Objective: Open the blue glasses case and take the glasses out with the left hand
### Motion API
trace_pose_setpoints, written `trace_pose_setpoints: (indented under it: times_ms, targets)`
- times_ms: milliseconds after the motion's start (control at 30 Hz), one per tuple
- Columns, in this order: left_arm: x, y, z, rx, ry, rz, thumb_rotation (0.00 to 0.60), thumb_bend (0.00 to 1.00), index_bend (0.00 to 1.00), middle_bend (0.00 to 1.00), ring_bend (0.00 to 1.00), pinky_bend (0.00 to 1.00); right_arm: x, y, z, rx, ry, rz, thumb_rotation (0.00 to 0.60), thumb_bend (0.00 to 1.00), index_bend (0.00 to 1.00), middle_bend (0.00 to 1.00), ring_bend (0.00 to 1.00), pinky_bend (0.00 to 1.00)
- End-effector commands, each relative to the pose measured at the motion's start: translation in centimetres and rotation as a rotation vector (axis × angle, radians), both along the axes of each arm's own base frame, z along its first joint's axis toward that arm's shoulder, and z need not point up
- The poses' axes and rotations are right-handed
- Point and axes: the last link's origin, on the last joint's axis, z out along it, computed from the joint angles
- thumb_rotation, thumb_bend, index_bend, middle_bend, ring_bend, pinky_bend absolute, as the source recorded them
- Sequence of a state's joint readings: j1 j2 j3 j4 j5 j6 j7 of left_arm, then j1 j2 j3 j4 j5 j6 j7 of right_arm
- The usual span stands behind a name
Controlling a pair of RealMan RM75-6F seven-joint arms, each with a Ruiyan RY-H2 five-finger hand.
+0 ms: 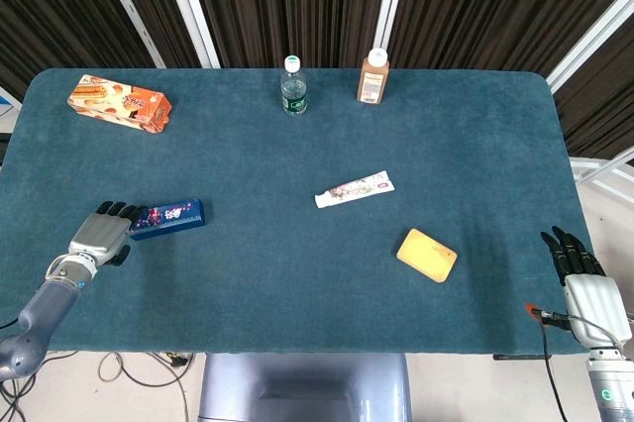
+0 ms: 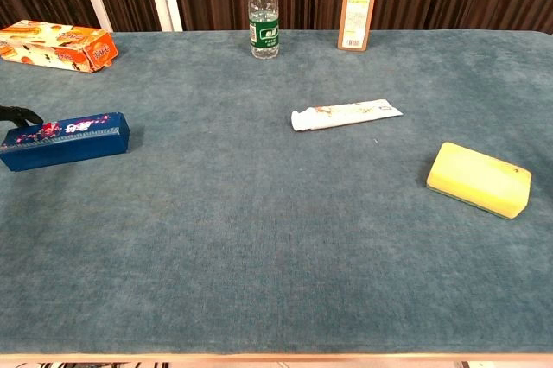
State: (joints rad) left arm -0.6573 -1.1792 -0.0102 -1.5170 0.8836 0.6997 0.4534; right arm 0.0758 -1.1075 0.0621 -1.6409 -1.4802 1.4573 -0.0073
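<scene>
Blue glasses case (image 1: 166, 218) is seen lying flat on the bench (image 1: 297, 174), lid not visibly raised; closed, as far as can be told. Its long axis is skewed, far end angled away from the left hand (image 1: 99, 234).

Left hand is placed at the case's near short end, fingertips (image 1: 121, 210) at or over that end. Contact is likely but a true grasp cannot be confirmed from the head view; in the chest view only a dark sliver of the hand is caught at the frame edge, just beside the case's end. Fingers look lightly curled, nothing enclosed. Whether it is gripping or merely touching cannot be told.

Placement is judged purposeful: an end-on approach would let the case be steadied or turned so the seam faces the hand before the lid is pried.

Right hand (image 1: 584, 278) is held well apart from the case, off the bench's near corner on its own side, fingers extended and holding nothing; judged parked, since the task is assigned to the left.

Well away from the left hand: snack box (image 1: 120, 103), water bottle (image 1: 294, 86), brown bottle (image 1: 373, 76), toothpaste tube (image 1: 354, 188), yellow sponge (image 1: 427, 255). None obstruct the working area.

Task judged at its start: case unopened, glasses not visible.
</scene>
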Motion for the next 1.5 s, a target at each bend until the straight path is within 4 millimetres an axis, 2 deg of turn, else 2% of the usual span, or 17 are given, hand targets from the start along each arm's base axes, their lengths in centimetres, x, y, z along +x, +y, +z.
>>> trace_pose_setpoints:
  times_ms: [33,467,900,1133,1500]
  targets:
    - [0.2,-0.3,-0.3,-0.01,-0.014,0.003,0.6,0.49,0.0,0.12,0.0,0.03,0.0,0.0,0.0,0.0,0.0,0.0,0.6,0.15,0.0,0.0,0.0,0.19]
    - [2.2,-3.8,-0.2,-0.082,-0.08,-0.068,0.6,0.49,0.0,0.18,0.0,0.02,0.0,0.0,0.0,0.003,-0.007,-0.006,0.6,0.15,0.0,0.0,0.0,0.19]
    - [5.3,-6.1,-2.3,-0.198,-0.119,-0.204,0.6,0.49,0.0,0.23,0.0,0.0,0.0,-0.1,0.1,0.004,-0.018,-0.014,0.6,0.15,0.0,0.0,0.0,0.19]
    - [6.5,-6.2,-3.0,-0.199,-0.147,-0.241,0.6,0.49,0.0,0.21,0.0,0.0,0.0,0.0,0.0,0.006,-0.022,-0.016,0.6,0.15,0.0,0.0,0.0,0.19]
    - [7.3,-5.0,-4.0,-0.183,-0.158,-0.249,0.6,0.49,0.0,0.21,0.0,0.0,0.0,0.0,0.0,0.007,-0.033,-0.022,0.6,0.15,0.0,0.0,0.0,0.19]
